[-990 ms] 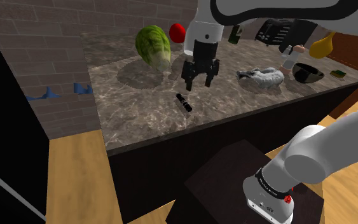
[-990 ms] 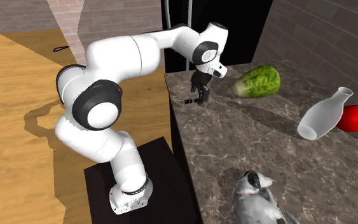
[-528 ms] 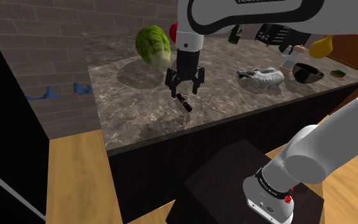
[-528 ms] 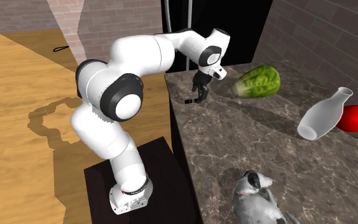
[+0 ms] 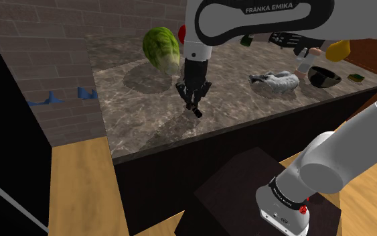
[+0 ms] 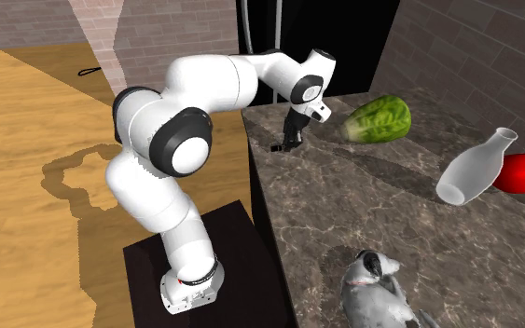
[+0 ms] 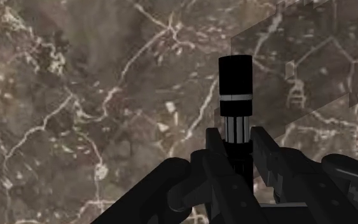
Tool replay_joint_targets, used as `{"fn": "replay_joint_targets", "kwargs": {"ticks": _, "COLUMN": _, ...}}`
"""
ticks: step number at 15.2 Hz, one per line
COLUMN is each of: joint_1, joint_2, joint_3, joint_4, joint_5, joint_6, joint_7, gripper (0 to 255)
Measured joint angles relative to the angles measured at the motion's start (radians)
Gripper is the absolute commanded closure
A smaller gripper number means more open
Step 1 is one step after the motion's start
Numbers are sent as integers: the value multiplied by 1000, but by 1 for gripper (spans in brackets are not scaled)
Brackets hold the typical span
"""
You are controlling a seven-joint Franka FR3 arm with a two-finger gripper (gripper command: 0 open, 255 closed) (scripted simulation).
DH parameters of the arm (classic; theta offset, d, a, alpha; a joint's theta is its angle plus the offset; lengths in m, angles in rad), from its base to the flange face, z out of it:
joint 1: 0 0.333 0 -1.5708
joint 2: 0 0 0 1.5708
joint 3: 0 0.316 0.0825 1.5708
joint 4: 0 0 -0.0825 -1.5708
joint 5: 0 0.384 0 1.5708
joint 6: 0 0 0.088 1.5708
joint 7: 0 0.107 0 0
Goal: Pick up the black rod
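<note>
Black rod [image 7: 235, 95] lying on the marbled desk [image 5: 140, 117] near the green lettuce [image 5: 161, 48], one end clamped by the tool [image 7: 236, 139], fingers [image 7: 264, 153] narrowed to the rod's width.

Dimmish, even light from above: green vegetable [image 5: 161, 47] casts a soft shadow on the marble counter [image 5: 140, 122], the arm [image 6: 215, 82] a blurred one on the wooden floor [image 6: 27, 140]; wrist view darkest.
</note>
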Motion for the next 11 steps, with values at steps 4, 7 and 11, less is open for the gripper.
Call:
{"fn": "replay_joint_targets", "kwargs": {"ticks": 4, "joint_1": 0, "joint_2": 0, "joint_3": 0, "joint_4": 0, "joint_5": 0, "joint_6": 0, "joint_7": -2, "gripper": 255}}
{"fn": "replay_joint_targets", "kwargs": {"ticks": 7, "joint_1": 0, "joint_2": -1, "joint_3": 0, "joint_4": -1, "joint_5": 0, "joint_6": 0, "joint_7": -1, "gripper": 255}}
{"fn": "replay_joint_targets", "kwargs": {"ticks": 11, "joint_1": -1, "joint_2": -6, "joint_3": -2, "joint_4": 28, "joint_5": -1, "joint_6": -40, "joint_7": 4, "gripper": 255}}
